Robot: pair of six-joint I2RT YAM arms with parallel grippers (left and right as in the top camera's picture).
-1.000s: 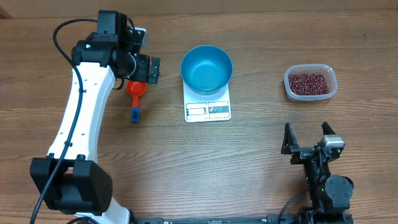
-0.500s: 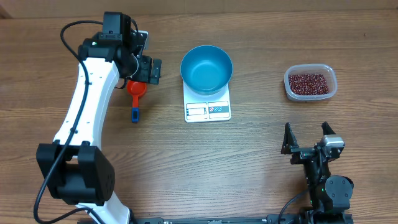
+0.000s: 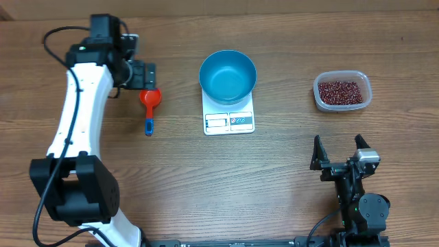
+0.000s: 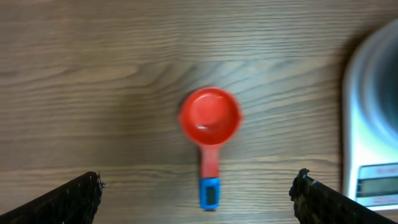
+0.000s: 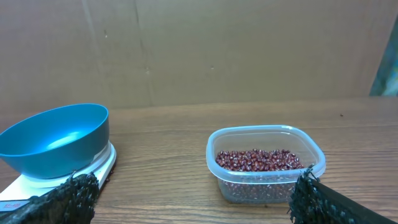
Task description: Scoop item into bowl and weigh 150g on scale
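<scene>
Tiny maroon beans, the item, fill a clear plastic tub at the right. The blue bowl stands empty on the white scale in the middle. A red scoop with a blue handle lies on the wood to the left of the scale. My left gripper hovers open above the scoop, with its fingers wide on either side of the handle. My right gripper rests open near the front edge, facing the tub.
A brown cardboard wall stands behind the table. Bare wooden tabletop lies between the scale, the tub and my right arm.
My left arm has swung to the left and back a little, so the scoop's red cup shows fully in the overhead view. The right arm has not moved.
</scene>
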